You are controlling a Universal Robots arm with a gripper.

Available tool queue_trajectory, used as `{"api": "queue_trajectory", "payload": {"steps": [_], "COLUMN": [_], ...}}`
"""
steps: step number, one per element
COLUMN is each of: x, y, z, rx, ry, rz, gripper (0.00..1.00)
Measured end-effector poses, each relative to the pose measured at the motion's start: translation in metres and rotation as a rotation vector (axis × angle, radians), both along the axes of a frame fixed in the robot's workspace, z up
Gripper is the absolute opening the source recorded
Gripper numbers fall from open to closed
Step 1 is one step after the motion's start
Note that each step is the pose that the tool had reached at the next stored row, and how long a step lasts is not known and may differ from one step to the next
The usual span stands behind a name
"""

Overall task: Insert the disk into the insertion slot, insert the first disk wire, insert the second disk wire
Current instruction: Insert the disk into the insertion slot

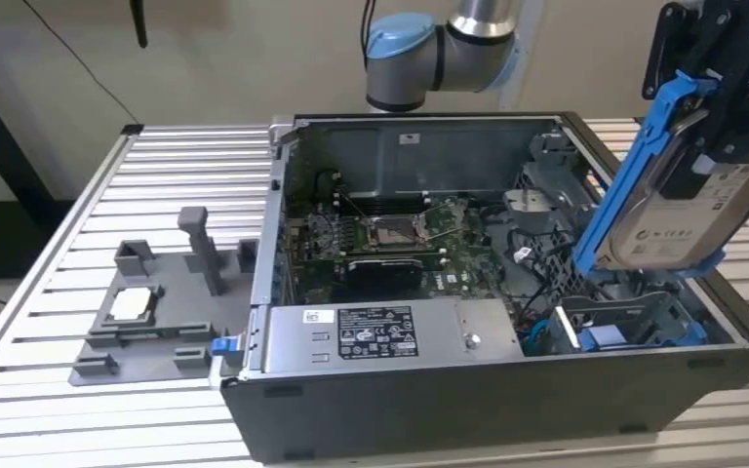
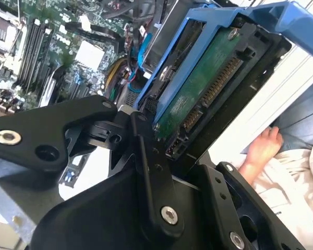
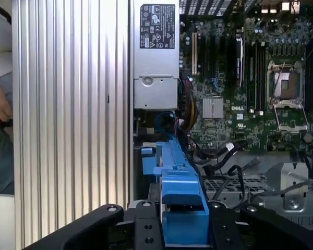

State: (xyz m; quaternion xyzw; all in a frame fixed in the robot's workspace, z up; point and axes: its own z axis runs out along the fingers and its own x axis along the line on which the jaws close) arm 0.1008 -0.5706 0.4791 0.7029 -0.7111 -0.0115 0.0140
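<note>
The gripper (image 1: 729, 136) is clamped on the disk (image 1: 674, 224), which sits in a blue carrier (image 1: 635, 166) and hangs nearly upright above the open case (image 1: 479, 400) on the slatted table (image 1: 179, 166). The insertion slot (image 1: 635, 322), a grey bay with blue clips, lies just below the disk in the case's near corner, at the exterior view's right; disk and slot are apart. Judged risks: lowered out of line, the carrier's lower corner may strike the bay's rim or wall and jam instead of seating. Loose cables (image 1: 527, 283) just beside the bay could be pinched under the carrier. The hold is on one end of a hanging load, so a knock could turn the disk between the fingers. A person's hand (image 2: 262, 148) rests near the table's edge in the second wrist view, close to the arm's working space.
</note>
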Motion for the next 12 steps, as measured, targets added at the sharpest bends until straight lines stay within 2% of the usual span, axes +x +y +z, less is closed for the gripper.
{"api": "queue_trajectory", "payload": {"steps": [3,4,12], "x": [0.0000,0.0001,0.0000], "y": [0.0000,0.0000,0.0000], "z": [-0.0033,-0.0040,-0.0058], "rx": [0.0001,0.0001,0.0001], "ry": [-0.0079,-0.0090,-0.0090], "rz": [0.002,0.003,0.003], "gripper": [0.33,0.33,0.33]}}
